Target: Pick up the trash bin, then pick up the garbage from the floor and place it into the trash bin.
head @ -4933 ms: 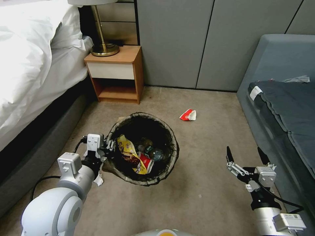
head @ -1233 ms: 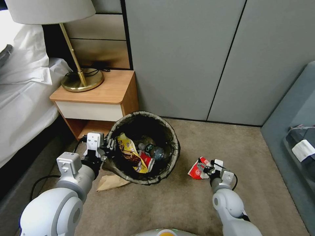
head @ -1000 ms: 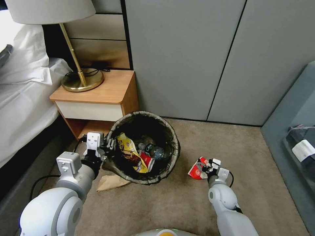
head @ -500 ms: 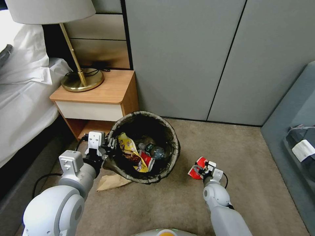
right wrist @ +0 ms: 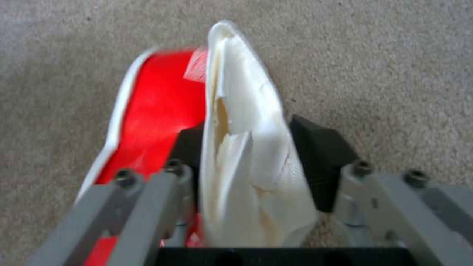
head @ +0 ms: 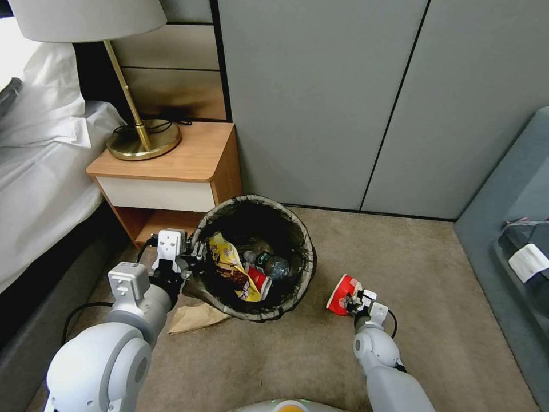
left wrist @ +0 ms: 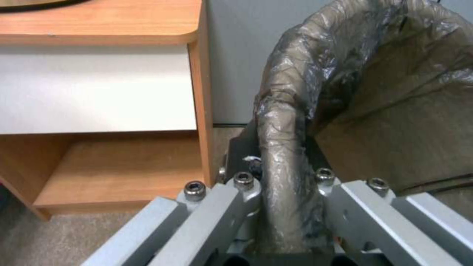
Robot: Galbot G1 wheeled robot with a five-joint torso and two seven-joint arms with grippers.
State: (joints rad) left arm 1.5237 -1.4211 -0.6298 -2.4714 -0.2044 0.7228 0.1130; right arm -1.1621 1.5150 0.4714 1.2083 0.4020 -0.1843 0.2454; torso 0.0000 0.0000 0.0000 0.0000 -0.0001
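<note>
Beside the nightstand, the left gripper (head: 194,256) clamps the round black-lined trash bin's (head: 297,229) rim. To its right, the right gripper (head: 350,298) is closing on a crumpled red-and-white paper wrapper (head: 341,293), just beside the bin.

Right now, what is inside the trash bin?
Inside the trash bin, the head view shows a yellow snack bag, a clear bottle and a red-and-white wrapper lying against the dark liner. Anything beneath them is covered, and the far inner wall is in shadow.

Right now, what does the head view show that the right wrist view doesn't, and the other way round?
Head view alone: the left claw clamped on the trash bin rim, litter inside, brown paper on the carpet beside it. Right wrist view alone: the wrapper's white inner face between the black pads. Both: the right claw closing on the red-and-white wrapper, near the carpet.
</note>
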